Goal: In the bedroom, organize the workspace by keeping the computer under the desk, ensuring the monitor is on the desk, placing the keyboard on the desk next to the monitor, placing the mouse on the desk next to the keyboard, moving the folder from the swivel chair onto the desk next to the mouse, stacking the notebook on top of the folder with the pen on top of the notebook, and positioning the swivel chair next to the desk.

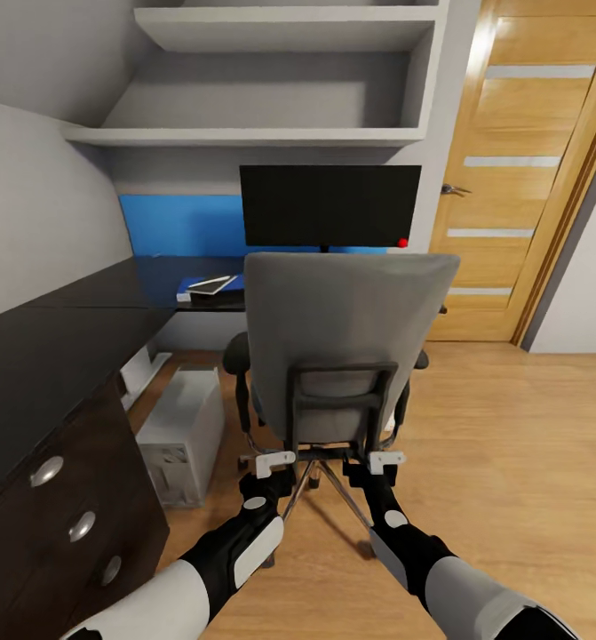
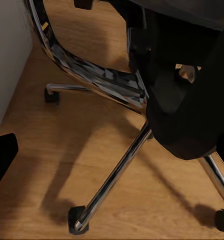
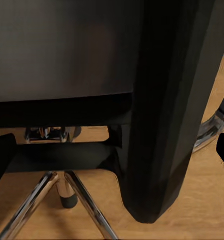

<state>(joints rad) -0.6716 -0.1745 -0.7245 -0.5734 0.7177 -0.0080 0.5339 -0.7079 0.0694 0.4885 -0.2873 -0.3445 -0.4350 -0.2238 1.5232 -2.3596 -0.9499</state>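
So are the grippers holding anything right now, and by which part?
Cannot be told: both grippers, left and right, sit at the swivel chair low behind its backrest, but no fingers are visibly closed on it.

white upper arms, black forearms, pale grey-white hands

Soft, even light is filling the head view, with the wooden floor (image 1: 511,427) glowing warm toward 3 o'clock. The door (image 1: 528,169) is bowing outward near 2 o'clock, showing wide-angle distortion. The swivel chair (image 1: 342,347) is casting a faint, diffuse shadow beneath itself. In the left wrist view its chrome legs (image 2: 117,175) are catching bright glints and laying dark shadow stripes toward 6 o'clock. The right wrist view is looking dim and slightly soft, the chair's black frame (image 3: 167,110) swallowing detail.
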